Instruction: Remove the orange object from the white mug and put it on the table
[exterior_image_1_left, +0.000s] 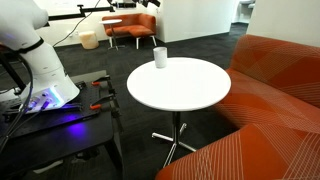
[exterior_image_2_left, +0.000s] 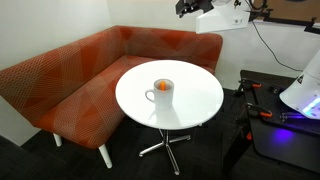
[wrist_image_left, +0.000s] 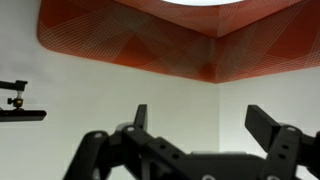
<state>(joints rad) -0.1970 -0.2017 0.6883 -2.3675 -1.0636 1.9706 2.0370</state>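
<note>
The white mug (exterior_image_2_left: 161, 94) stands upright on the round white table (exterior_image_2_left: 195, 100), handle to the left in this exterior view. The orange object (exterior_image_2_left: 163, 86) shows inside the mug's mouth. In an exterior view the mug (exterior_image_1_left: 160, 57) is at the table's (exterior_image_1_left: 185, 90) far edge, with the orange object hidden inside. My gripper (exterior_image_2_left: 188, 8) hangs high above the table's far side, well away from the mug. In the wrist view its two black fingers (wrist_image_left: 200, 112) are spread apart with only wall between them. The mug is out of the wrist view.
An orange corner sofa (exterior_image_2_left: 70, 70) wraps round the table and also shows in an exterior view (exterior_image_1_left: 285, 95). The dark bench with the white robot base (exterior_image_1_left: 50, 80) stands beside the table. An orange armchair (exterior_image_1_left: 130, 28) is at the back. A tripod camera (wrist_image_left: 15, 100) shows in the wrist view.
</note>
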